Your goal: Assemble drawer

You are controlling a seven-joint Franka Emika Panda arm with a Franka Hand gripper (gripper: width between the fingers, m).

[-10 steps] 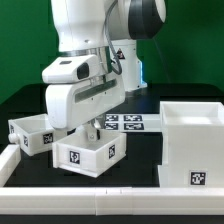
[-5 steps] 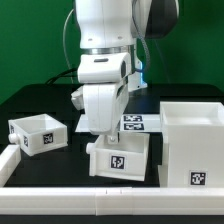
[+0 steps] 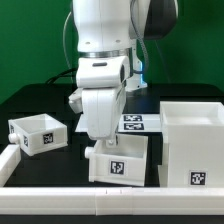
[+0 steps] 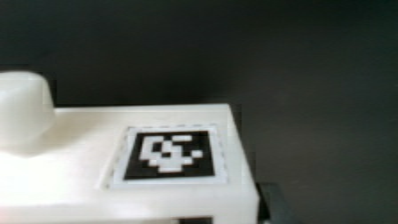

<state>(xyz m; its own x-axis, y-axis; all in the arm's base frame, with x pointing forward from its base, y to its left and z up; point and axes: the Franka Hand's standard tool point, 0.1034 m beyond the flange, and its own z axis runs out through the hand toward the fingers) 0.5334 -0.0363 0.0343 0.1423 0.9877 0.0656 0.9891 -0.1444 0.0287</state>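
Your pincer (image 3: 97, 141) reaches straight down onto the rear edge of a small box (image 3: 120, 163), which sits on the table (image 3: 60, 168) just beside the big case (image 3: 190, 160), on that case's side toward the exterior view's left. The wrist view shows the box's round white knob (image 4: 22, 105) next to a white face of the box carrying a tag (image 4: 173, 155). The pincer is clamped on the box wall. I judge this to be the step of bringing the first drawer up to the case. The box looks flat on the table and near the case wall, with a narrow dark gap between them, but it is not inside. The next move likely calls for a firm hold, a slide along the table, and squaring the box with the case's opening before you ease it in; a skewed box could catch on the rim. The case looks empty in the part you can see. The arm covers only a small part of the inside of the near box, and the rest looks empty. A second small box (image 3: 40, 138) lies well apart from the case, beyond the arm, open upward with nothing visible in it. The marker board (image 3: 140, 122) lies behind the near box, close to the case's far corner.
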